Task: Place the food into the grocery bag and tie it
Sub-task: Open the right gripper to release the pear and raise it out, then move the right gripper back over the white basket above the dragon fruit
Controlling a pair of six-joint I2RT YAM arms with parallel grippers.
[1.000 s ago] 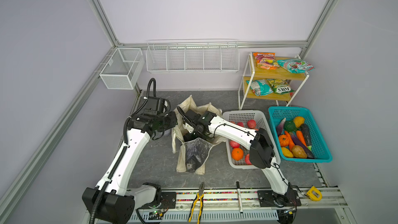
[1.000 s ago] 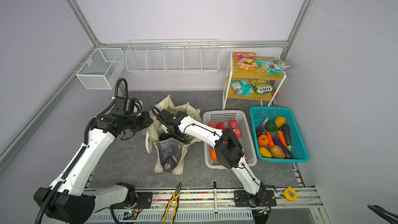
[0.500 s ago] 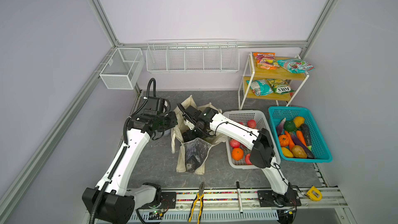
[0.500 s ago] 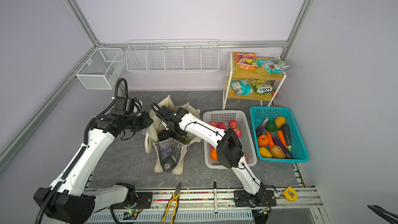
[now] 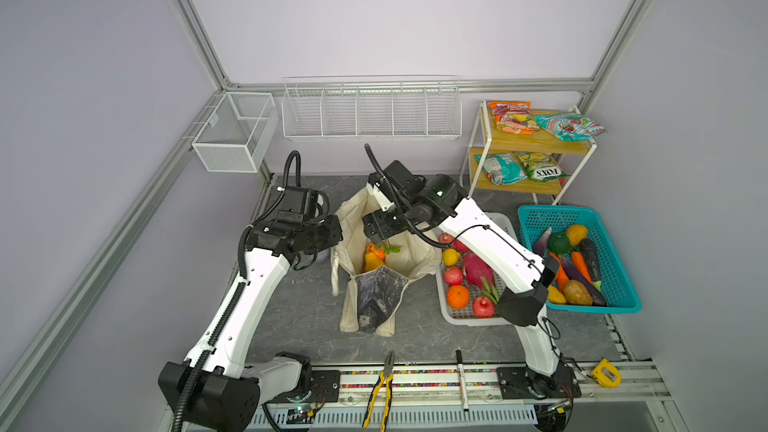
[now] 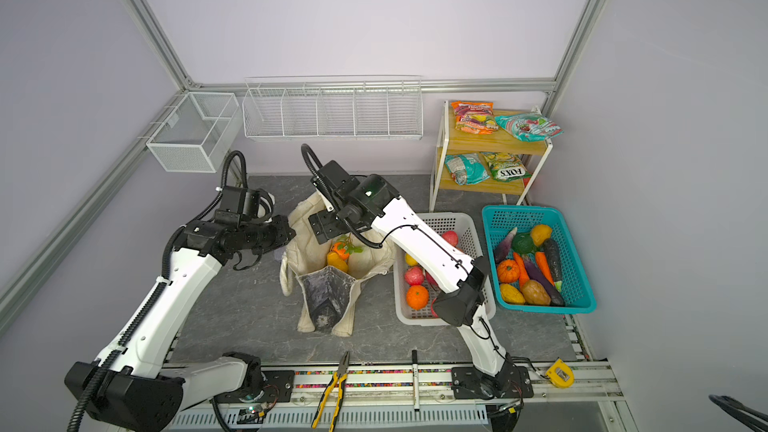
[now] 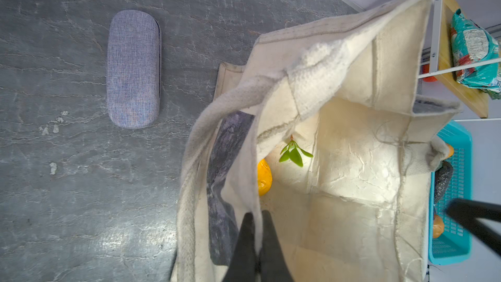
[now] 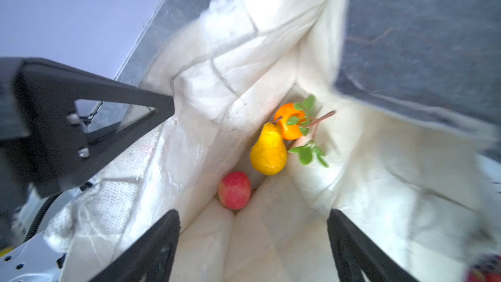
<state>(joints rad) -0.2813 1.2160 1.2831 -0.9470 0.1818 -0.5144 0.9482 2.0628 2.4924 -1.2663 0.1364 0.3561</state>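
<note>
Currently the grocery bag point(image 5: 376, 297) stands upright with its mouth open, roughly midway across the dark marbled surface point(image 5: 299, 317). At its bottom lie a yellow pear point(image 8: 268, 153), a leafy orange point(image 8: 290, 126) touching the pear, and a red apple point(image 8: 234, 189) just beside them. The left jaws are pinched tight on the bag's cream rim, on its left side in both top views. The right jaws hang over the bag's mouth, spread wide and holding nothing. Beside the bag, on the left arm's side, a grey fabric case point(image 7: 132, 69) lies flat on the surface. Just right of the bag sits the white basket point(image 5: 465, 320), with a magenta dragon fruit point(image 5: 476, 270), a round orange point(image 5: 457, 297) and several red fruits point(image 5: 453, 275) in it. Farther right of the bag, the teal basket point(image 5: 615, 308) holds mixed vegetables point(image 5: 582, 259). Behind the bag and to its right, a small wooden shelf point(image 5: 532, 143) carries snack packets point(image 5: 511, 116) on two levels. Pliers point(image 5: 384, 384) lie in front of the bag, on the rail point(image 5: 436, 378)
</note>
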